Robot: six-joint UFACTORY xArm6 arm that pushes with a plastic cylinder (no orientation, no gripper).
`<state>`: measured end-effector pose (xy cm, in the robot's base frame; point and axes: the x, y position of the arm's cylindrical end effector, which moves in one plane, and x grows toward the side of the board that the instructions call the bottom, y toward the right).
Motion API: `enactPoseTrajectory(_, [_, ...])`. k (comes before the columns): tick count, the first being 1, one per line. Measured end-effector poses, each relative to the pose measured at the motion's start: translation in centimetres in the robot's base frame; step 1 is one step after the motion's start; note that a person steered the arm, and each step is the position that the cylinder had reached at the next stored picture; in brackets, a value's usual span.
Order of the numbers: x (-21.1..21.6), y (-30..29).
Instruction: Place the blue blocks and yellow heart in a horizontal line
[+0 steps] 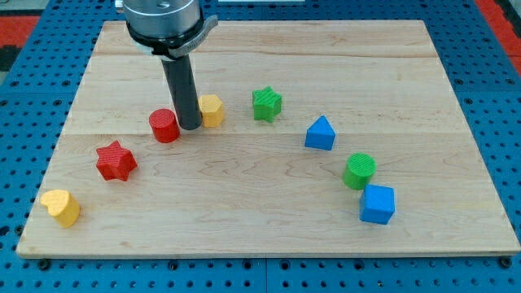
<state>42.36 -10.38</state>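
A yellow heart (62,206) lies near the board's bottom left corner. A blue triangular block (320,133) sits right of centre. A blue cube (378,203) sits at the lower right. My tip (190,127) rests on the board in the upper left part, between a red cylinder (164,125) on its left and a yellow hexagonal block (212,110) on its right, close to both. The tip is far from the blue blocks and from the yellow heart.
A red star (116,160) lies between the red cylinder and the yellow heart. A green star (266,103) sits above centre. A green cylinder (359,170) stands between the two blue blocks. The wooden board (260,236) lies on a blue pegboard.
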Motion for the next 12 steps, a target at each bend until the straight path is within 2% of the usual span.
enactPoseTrajectory(1, [-0.6,0.0])
enactPoseTrajectory(2, [5.2,1.8])
enactPoseTrajectory(3, [12.5,8.2])
enactPoseTrajectory(4, [19.1,9.9])
enactPoseTrajectory(6, [19.4,31.7])
enactPoseTrajectory(7, [16.7,30.8])
enactPoseTrajectory(9, [15.1,16.8])
enactPoseTrajectory(10, [12.3,12.7])
enactPoseTrajectory(11, [11.2,14.4])
enactPoseTrajectory(12, [13.7,17.7])
